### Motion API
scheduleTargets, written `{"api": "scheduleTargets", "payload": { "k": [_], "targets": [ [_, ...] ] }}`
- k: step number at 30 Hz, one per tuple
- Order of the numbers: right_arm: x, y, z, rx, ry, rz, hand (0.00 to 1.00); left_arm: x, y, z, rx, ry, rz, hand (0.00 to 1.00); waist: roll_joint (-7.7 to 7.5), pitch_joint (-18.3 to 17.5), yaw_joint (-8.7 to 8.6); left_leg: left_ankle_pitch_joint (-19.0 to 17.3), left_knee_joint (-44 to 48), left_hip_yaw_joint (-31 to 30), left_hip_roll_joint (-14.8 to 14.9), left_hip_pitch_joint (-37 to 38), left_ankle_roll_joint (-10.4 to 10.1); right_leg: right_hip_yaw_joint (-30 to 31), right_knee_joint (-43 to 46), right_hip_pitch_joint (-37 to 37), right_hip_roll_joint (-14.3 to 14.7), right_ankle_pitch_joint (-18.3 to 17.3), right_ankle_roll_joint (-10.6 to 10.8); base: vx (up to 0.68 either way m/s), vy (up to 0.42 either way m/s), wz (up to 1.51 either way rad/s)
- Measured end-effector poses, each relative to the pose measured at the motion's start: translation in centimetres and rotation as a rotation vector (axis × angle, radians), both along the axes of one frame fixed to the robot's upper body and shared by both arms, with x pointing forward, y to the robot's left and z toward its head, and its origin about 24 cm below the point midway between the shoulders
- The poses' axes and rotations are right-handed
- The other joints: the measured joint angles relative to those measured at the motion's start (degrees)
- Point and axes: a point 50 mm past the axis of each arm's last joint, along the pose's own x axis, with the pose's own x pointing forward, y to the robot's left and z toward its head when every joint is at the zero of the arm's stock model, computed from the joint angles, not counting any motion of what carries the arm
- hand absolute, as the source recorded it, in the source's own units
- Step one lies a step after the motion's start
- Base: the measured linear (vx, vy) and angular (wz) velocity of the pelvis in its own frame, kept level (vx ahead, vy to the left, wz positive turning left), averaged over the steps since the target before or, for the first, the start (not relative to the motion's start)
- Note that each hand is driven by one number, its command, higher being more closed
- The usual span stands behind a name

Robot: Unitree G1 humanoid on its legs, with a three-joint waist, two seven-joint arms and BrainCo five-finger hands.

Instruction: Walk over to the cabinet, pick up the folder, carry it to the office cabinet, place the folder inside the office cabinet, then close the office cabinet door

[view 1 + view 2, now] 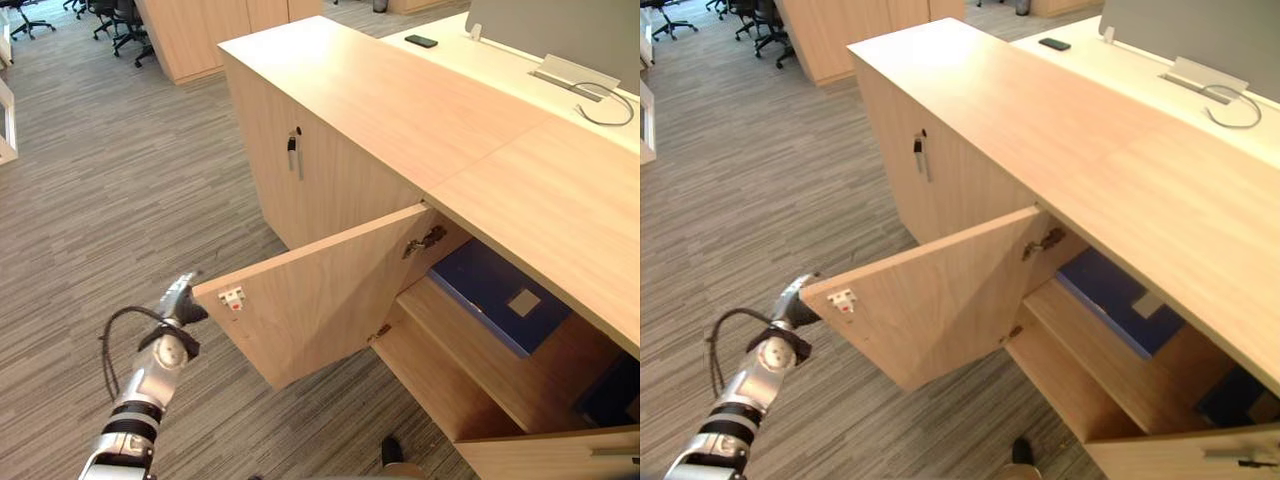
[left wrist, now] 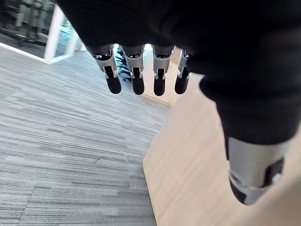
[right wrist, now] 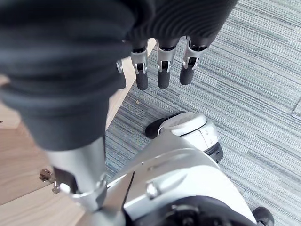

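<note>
One blue folder flat on cabinet shelf, pale label.

No legible text, number or sign. Small white catch fitting on office cabinet door, red marks unreadable. Pale label on blue folder, unreadable.

I see my left hand at the free upper corner of the cabinet door, which stands about half open over the carpet. A blue folder lies flat on the shelf inside the office cabinet. Keys hang in the neighbouring closed door. A phone lies on the desk behind.
</note>
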Motion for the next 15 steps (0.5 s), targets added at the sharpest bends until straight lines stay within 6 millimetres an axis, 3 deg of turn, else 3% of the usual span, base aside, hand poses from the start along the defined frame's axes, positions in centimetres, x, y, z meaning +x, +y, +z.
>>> {"api": "scheduleTargets", "payload": {
  "k": [6, 15],
  "targets": [
    [0.1, -0.3, 0.1, -0.019, -0.014, -0.001, 0.00, -0.9, -3.4, -1.3, 0.170, 0.055, -0.259, 0.00, 0.64, 0.31, 0.20, -0.60, 0.72, 0.06, 0.25, -0.19, -0.17, 0.00, -0.01, 0.10, 0.19, -0.01, 0.00, 0.00, 0.000, 0.00],
    [0.3, -0.3, 0.2, -0.025, -0.023, 0.003, 0.00, -2.1, -5.9, -3.1, 0.234, 0.120, -0.428, 0.00, 0.63, 0.31, 0.00, -0.63, 1.60, -1.14, 0.21, -1.23, -0.19, -0.87, 0.09, 0.18, 0.04, -0.01, 0.00, -0.01, 0.001, 0.05]
  ]
}}
